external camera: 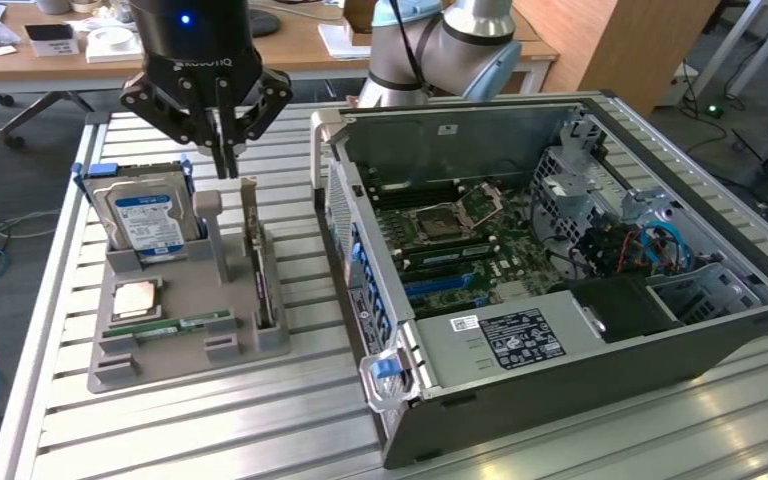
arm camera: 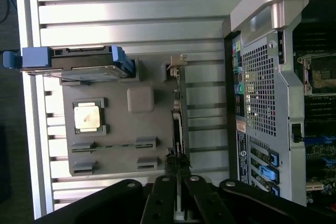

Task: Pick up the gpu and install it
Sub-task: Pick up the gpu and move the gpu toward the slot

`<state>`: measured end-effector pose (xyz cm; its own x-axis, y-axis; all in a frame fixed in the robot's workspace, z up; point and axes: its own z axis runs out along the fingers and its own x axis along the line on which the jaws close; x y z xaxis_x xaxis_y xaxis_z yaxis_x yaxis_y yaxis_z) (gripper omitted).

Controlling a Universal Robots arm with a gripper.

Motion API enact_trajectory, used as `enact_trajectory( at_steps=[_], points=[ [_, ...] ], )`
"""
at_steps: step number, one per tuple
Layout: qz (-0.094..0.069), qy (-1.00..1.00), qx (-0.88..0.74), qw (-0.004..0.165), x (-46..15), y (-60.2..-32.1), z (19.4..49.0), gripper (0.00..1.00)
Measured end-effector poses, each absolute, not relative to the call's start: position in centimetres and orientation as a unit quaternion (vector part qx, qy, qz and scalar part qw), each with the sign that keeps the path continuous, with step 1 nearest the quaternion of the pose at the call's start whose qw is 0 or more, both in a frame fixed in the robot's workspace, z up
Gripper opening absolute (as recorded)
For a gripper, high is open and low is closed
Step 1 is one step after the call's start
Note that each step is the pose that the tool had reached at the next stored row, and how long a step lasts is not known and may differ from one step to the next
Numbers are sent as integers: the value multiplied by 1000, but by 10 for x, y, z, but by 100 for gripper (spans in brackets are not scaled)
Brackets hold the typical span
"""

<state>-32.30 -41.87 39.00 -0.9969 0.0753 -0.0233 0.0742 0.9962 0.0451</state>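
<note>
The gpu is a thin dark card standing on edge in the grey holder tray, with its pale bracket at the far end. From the wrist it appears edge-on as the gpu. My gripper hangs just above the tray, over the card's line and clear of it. Its fingers point down with only a narrow gap, nothing between them, and my gripper lines up with the card's edge. The open computer case lies to the exterior view's right, motherboard exposed.
In the same tray stand a blue-and-white-labelled hard drive, a square processor and a narrow green memory stick. The case's handle and rear wall rise close beside the tray. All rest on a slatted metal table.
</note>
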Motion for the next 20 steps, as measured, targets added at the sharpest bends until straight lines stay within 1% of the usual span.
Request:
enact_trajectory(
  at_steps=[1,2,3,5,6,7,15,20],
  points=[
    [22,999,37,12,-323,-419,390,17],
    [22,999,37,12,-323,-419,390,23],
    [22,999,37,12,-323,-419,390,23],
    [22,999,37,12,-323,-419,390,35],
    [22,999,37,12,-323,-419,390,35],
    [22,999,37,12,-323,-419,390,42],
    [22,999,37,12,-323,-419,390,42],
    [22,999,37,13,-323,-419,384,42]
  ],
)
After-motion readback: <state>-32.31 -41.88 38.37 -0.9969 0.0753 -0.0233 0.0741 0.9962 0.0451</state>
